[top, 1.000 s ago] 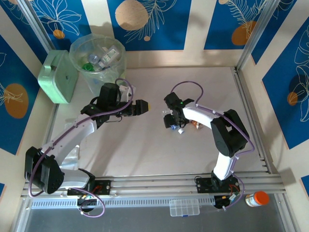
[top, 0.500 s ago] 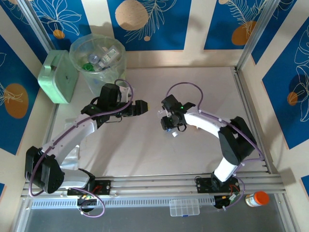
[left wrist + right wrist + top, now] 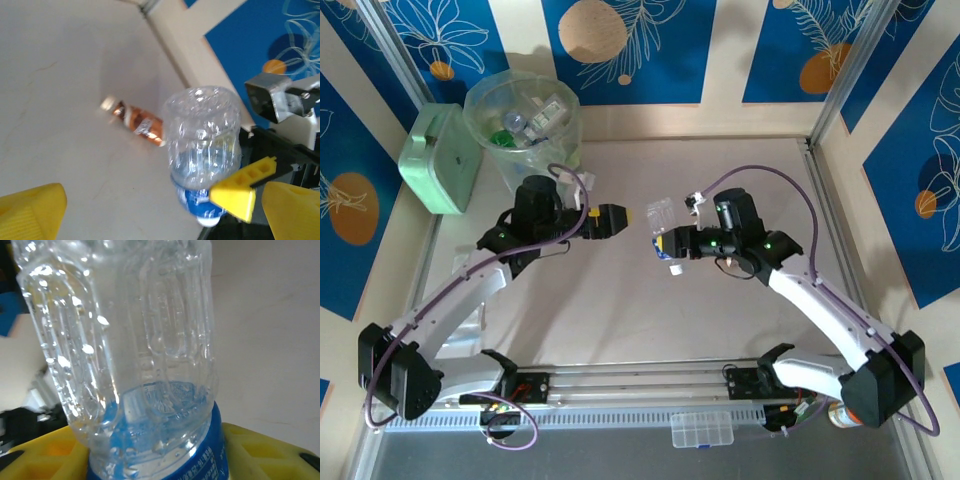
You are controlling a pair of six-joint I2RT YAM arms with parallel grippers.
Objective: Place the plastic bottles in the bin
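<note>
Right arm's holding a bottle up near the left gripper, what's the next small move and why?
Probably ease the open left gripper forward around the clear bottle, then close: the right gripper pinches it only at the blue label, leaving its body free straight ahead.

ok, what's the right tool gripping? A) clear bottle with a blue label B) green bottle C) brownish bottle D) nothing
A: the right tool is clamped on the blue-labelled end of a clear bottle, while the brownish bottle lies loose on the table.
</note>
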